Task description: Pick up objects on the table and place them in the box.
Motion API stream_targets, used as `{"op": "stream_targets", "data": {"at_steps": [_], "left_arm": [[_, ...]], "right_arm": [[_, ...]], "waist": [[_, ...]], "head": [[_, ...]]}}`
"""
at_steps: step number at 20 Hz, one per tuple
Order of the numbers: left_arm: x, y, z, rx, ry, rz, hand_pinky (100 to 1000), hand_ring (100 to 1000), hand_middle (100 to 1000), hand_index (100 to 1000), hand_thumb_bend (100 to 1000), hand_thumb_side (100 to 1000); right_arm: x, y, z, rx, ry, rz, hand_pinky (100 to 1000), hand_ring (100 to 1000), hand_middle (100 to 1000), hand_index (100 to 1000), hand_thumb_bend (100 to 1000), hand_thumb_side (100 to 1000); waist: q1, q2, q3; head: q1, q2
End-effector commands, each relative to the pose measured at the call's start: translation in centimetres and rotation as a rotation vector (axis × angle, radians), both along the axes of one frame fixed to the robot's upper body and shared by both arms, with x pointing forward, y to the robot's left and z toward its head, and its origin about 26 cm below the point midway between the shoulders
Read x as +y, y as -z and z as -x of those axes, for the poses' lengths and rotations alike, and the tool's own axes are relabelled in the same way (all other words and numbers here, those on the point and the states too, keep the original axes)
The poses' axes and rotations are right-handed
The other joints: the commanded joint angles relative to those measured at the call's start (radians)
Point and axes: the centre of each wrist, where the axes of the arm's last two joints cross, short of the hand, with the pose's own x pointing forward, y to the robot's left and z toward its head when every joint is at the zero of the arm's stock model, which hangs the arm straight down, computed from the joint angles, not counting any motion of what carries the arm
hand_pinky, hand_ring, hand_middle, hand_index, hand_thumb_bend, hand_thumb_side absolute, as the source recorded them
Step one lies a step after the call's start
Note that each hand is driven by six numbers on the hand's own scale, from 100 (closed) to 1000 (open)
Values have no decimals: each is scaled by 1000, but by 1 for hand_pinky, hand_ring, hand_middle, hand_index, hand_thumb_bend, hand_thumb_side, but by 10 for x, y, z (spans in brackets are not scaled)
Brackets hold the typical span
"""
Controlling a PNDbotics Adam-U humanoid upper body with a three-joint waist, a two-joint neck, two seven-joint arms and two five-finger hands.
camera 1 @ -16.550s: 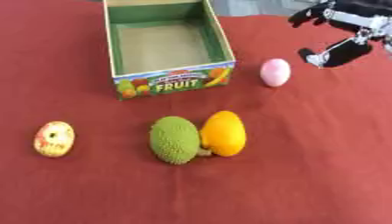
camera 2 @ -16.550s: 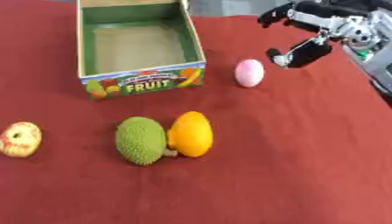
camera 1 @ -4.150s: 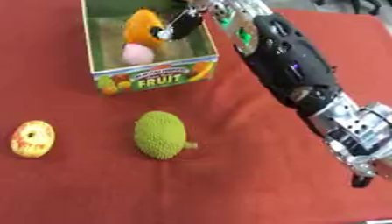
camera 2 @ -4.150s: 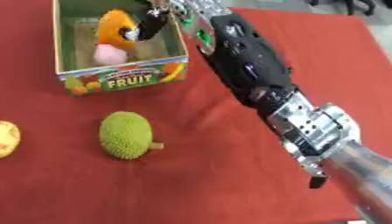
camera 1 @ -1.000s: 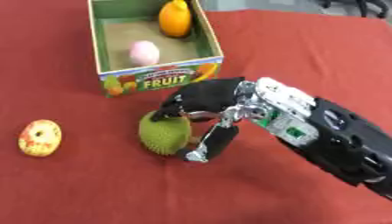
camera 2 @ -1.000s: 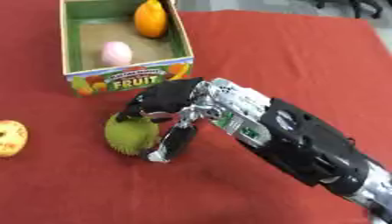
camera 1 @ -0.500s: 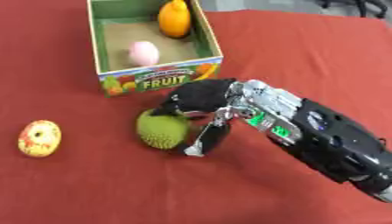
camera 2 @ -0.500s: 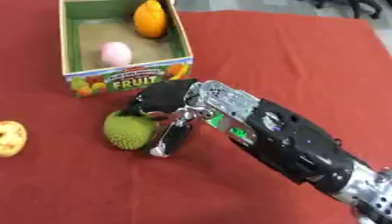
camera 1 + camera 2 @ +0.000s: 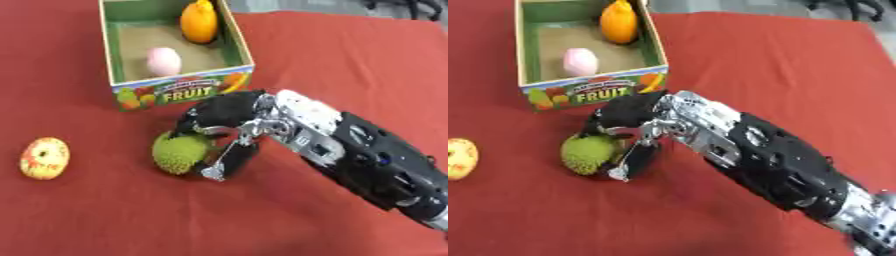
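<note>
The right hand (image 9: 229,131) has closed in over the last second, its fingers now curled over the spiky green fruit (image 9: 180,152), which sits on the red cloth just before the box (image 9: 236,60). The orange fruit (image 9: 199,22) and pink fruit (image 9: 164,60) lie inside; the yellow-red fruit (image 9: 44,158) waits.

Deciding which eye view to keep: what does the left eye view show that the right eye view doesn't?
Only the left eye view shows the yellow-and-red fruit whole. Only the right eye view shows the robot's arm further toward the lower right corner. Both share the fruit box holding the orange fruit and pink fruit, and the right robot hand curled around the spiky green fruit.
</note>
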Motion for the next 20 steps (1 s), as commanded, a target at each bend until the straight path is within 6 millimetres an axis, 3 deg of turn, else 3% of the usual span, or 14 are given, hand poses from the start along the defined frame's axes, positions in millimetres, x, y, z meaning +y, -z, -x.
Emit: {"op": "stream_targets", "data": {"at_steps": [1, 2, 3, 7, 16, 20], "left_arm": [[2, -6, 2, -18, 1, -21, 777, 884, 811, 862, 106, 832], [2, -7, 2, -18, 1, -21, 777, 884, 811, 862, 106, 832], [2, -6, 2, -17, 0, -20, 777, 884, 811, 862, 104, 833], [3, -6, 3, -15, -1, -21, 777, 885, 811, 863, 101, 834], [3, -5, 3, -10, -5, -21, 777, 886, 811, 863, 100, 835], [4, -6, 3, -12, -6, -22, 777, 886, 810, 863, 100, 833]], "right_arm": [[-5, -28, 12, -87, 13, -34, 793, 727, 538, 735, 100, 160], [-6, -32, 15, -122, 24, -62, 793, 727, 538, 735, 100, 160], [-7, -37, 17, -164, 30, -105, 763, 659, 488, 686, 100, 149], [-8, -55, 31, -321, 6, -244, 752, 615, 436, 633, 100, 121], [-21, -85, 36, -459, -54, -416, 731, 565, 369, 569, 100, 100], [-24, -109, 39, -503, -34, -514, 733, 560, 361, 562, 100, 100]], "waist": [[9, -24, -3], [9, -24, -4], [9, -25, -5], [11, -26, -7], [13, -32, -14], [14, -34, -14]], "head": [[1, -10], [1, -11], [1, -11], [4, -10], [6, -12], [6, -11]]}}
